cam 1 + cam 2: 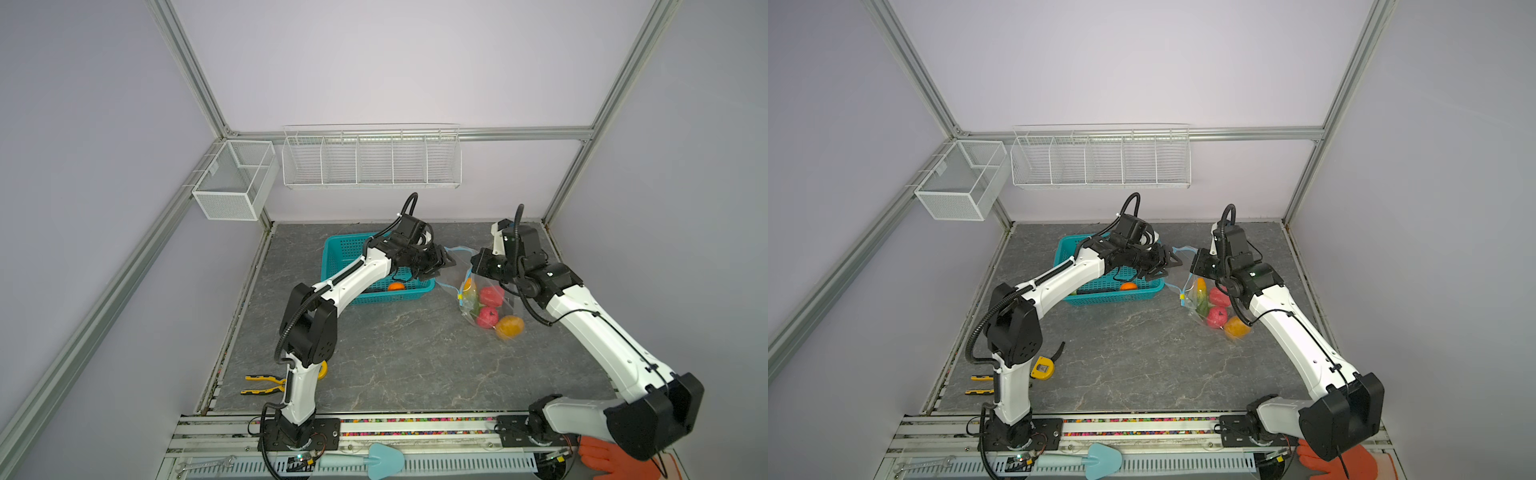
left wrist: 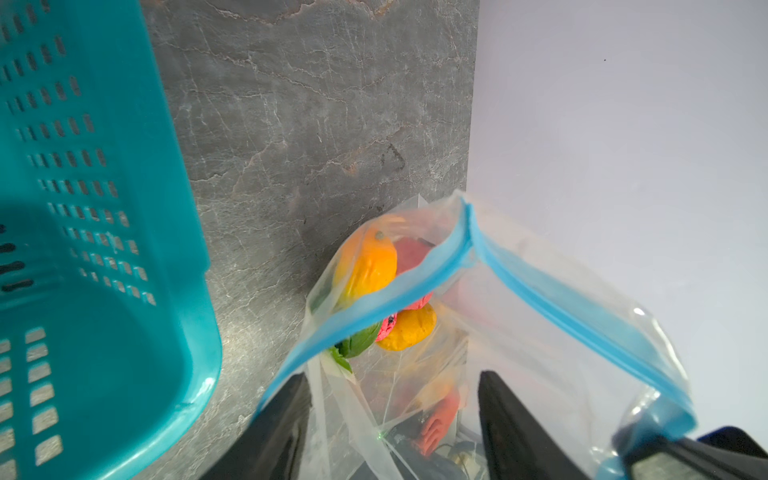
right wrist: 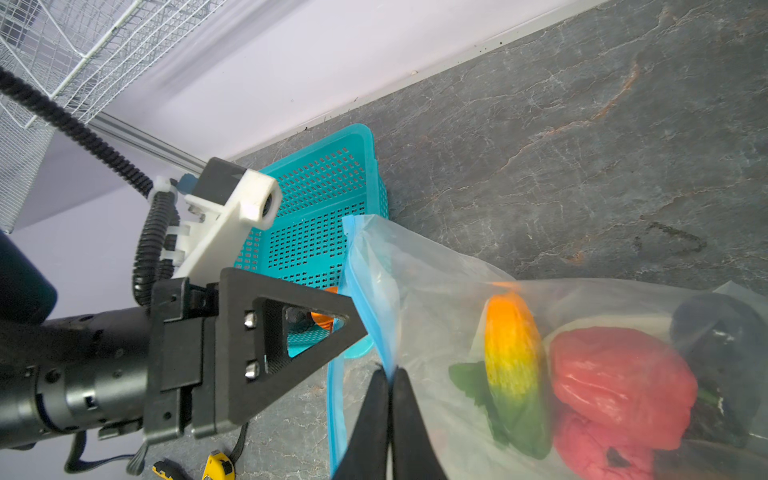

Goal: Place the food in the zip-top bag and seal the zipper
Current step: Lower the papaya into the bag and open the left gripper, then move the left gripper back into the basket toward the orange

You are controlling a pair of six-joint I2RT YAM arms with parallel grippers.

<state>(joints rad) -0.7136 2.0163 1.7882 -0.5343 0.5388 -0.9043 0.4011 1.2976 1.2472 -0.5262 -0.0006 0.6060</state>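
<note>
The loading step is in hand and, by my reading, nearing its end. The large clear crinkly zip-top bag is lying right of centre toward the far side of the grey stone-patterned tabletop, just right of the teal perforated plastic basket. The right gripper is pinching the thin light-blue zipper strip at the bag's rim, fingers closed on it, and is holding the mouth up off the table. The left gripper is hovering at that open mouth with its fingers spread apart, gripping nothing that I can make out. The small yellow slider tab is sitting at the near end of the mouth, so the sealing is not begun. I am counting one bag, one basket and two grippers. Inside the bag I am counting four rounded pieces of food: one long orange-to-green piece, two red-pink pieces, and one orange-yellow piece at the near end. There is also a green leafy bit, and something dark that I cannot separate. One small orange piece is lying in the basket; what else is in there is too hidden to count. The next move is probably calling for the left arm to swing left over the basket, close on that orange piece and carry it to the mouth while the right is holding the lip high.
</note>
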